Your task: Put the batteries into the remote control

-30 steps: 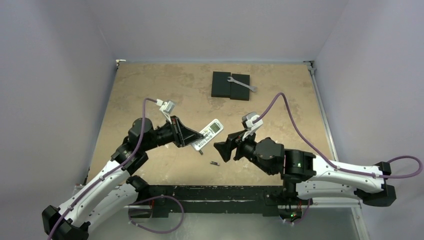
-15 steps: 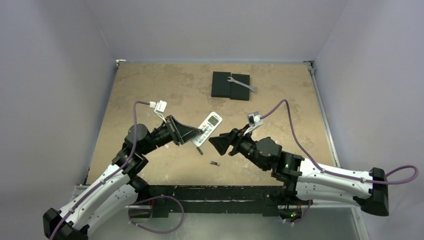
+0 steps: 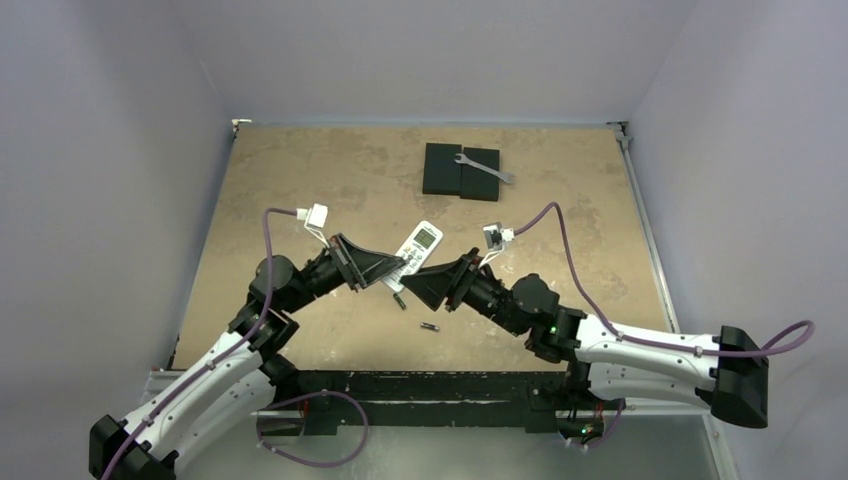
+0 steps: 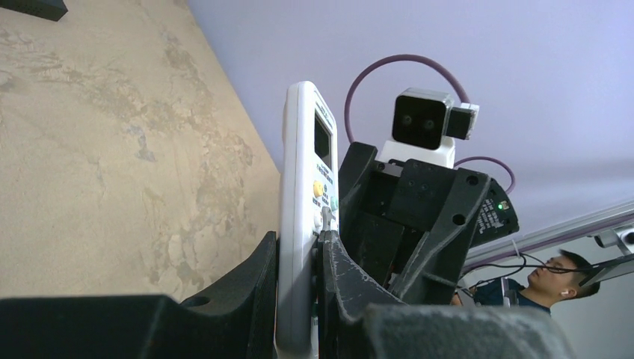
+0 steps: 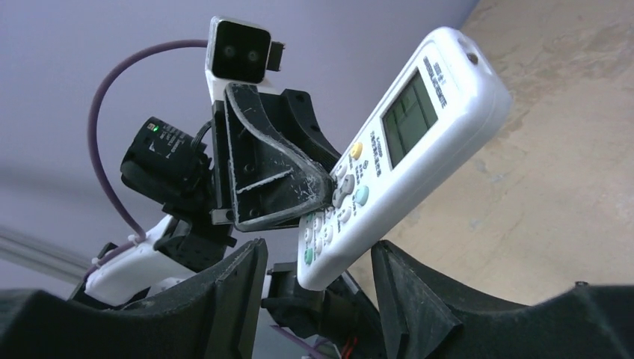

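Beyond both sets of jaws, at the far side of the table (image 3: 300,180), two black blocks (image 3: 460,170) lie side by side with a silver wrench (image 3: 486,168) across them, well apart from the grippers. Below the jaws the two batteries (image 3: 429,327) lie loose on the tabletop, one just under the spot where the grippers meet and the other nearer the arm bases; nothing covers them.

The left gripper (image 3: 397,268) is clamped on the remote control (image 3: 420,243), holding it off the table by its button end. The right gripper (image 5: 318,253) stands open, its fingers (image 5: 407,299) either side of that same end, with a clear gap on one side.

A second ago the right gripper sat apart from the remote, toward the near right, with wider jaws. Now it has come in around it, and the left arm has carried the remote slightly farther away. Batteries, blocks and wrench lie as before.

The remote's long axis runs out of the left jaws toward the far right, display end leading and raised, button face turned to the right gripper.
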Motion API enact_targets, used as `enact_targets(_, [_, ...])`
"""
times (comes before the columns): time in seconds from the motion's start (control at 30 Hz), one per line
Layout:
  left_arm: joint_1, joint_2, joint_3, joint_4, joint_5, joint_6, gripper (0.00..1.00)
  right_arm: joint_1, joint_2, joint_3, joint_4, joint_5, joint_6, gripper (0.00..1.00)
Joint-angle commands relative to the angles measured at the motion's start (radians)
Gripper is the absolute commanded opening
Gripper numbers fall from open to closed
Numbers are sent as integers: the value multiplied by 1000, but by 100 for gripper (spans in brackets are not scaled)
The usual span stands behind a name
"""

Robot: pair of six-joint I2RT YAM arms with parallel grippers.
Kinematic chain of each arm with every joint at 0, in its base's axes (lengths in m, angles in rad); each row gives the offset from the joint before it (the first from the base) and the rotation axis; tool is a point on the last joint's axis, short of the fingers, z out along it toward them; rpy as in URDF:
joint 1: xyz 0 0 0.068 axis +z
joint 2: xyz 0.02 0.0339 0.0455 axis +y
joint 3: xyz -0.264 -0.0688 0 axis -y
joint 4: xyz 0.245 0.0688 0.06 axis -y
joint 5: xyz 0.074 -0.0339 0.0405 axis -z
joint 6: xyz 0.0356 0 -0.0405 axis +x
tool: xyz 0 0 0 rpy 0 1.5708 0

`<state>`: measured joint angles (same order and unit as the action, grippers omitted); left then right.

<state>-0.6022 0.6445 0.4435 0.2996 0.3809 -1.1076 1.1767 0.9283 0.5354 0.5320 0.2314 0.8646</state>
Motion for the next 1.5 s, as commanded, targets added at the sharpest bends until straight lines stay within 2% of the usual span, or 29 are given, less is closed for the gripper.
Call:
enact_targets(0.0, [3,-15,-5,109,-16,-27,0,-3,40,-1,137,-52,47,60])
enact_targets(0.33, [3,-29,-26,148,-19,-57,0,-3,82,-16,223,-50,76,51])
enact_targets(0.7, [2,-7,-101,304,2,-149,0,-3,121,3,239,-37,80,43])
enact_targets(0.9, [2,-11,-115,317,8,-155,0,-3,121,1,227,-14,71,29])
enact_targets(0.97, [3,-12,-118,317,8,-156,0,-3,119,6,213,-8,63,20])
enact_targets(1.03, [2,-14,-119,307,8,-154,0,-3,115,15,193,-4,50,3])
enact_targets(1.07, [4,-15,-118,298,7,-154,0,-3,113,23,173,-3,40,0])
enact_targets(1.2, [2,-11,-107,255,4,-143,0,-3,96,45,101,10,-2,0])
enact_targets(1.37, [2,-12,-85,187,-2,-114,21,-3,59,64,3,34,-62,0])
enact_targets(1.47, [4,-13,-63,142,-5,-87,41,-3,43,83,-78,47,-111,0])
